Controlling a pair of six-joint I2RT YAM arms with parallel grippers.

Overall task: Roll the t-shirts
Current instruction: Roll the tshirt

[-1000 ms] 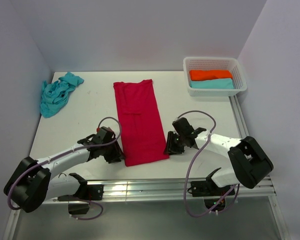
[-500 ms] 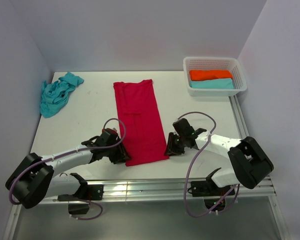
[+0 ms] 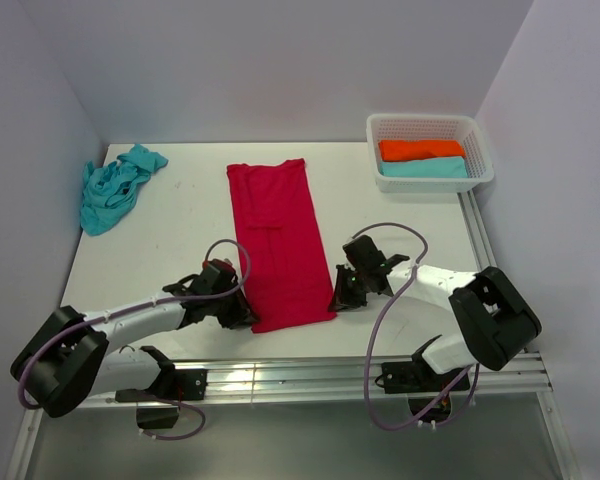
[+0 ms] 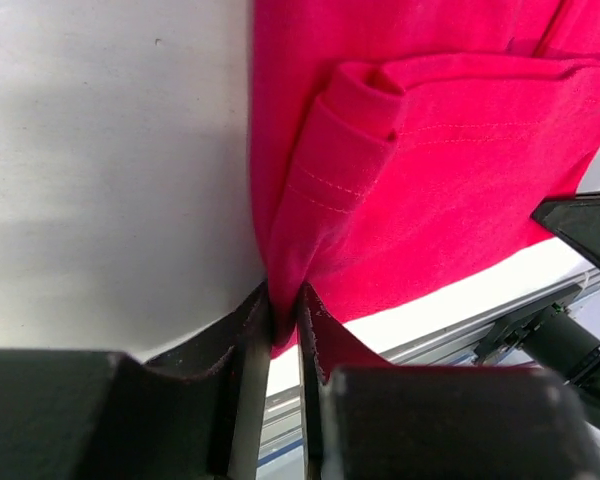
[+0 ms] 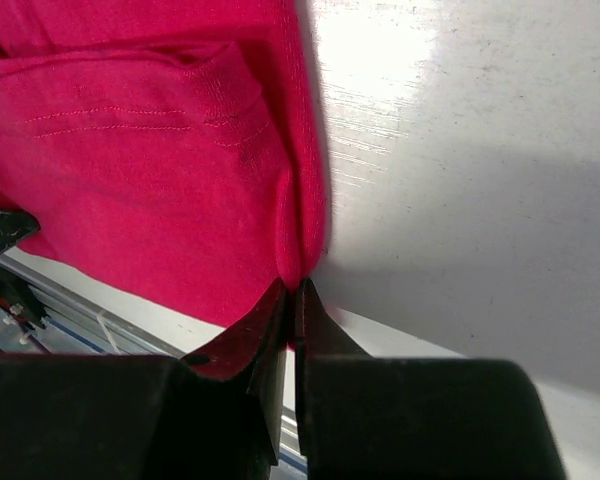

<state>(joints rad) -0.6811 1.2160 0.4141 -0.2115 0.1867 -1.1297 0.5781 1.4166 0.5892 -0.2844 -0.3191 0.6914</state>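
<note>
The crimson-red t-shirt (image 3: 277, 235) lies folded into a long strip down the middle of the white table (image 3: 170, 245). My left gripper (image 3: 246, 318) is closing on the strip's near left edge; the left wrist view shows red fabric (image 4: 430, 170) between the fingers (image 4: 250, 320). My right gripper (image 3: 336, 300) is shut on the near right edge; the right wrist view shows the red fabric (image 5: 150, 150) pinched there. A turquoise t-shirt (image 3: 112, 187) lies crumpled at the far left. An orange t-shirt (image 3: 421, 149) and a turquoise t-shirt (image 3: 426, 168) lie in the basket.
A white perforated basket (image 3: 479, 150) stands at the far right corner. The table's near edge with a metal rail (image 3: 280, 378) runs just below both grippers. Grey walls close in the left, back and right.
My left gripper has moved right to the red strip's near left corner and is closing on it. My right gripper has closed on the near right edge.
</note>
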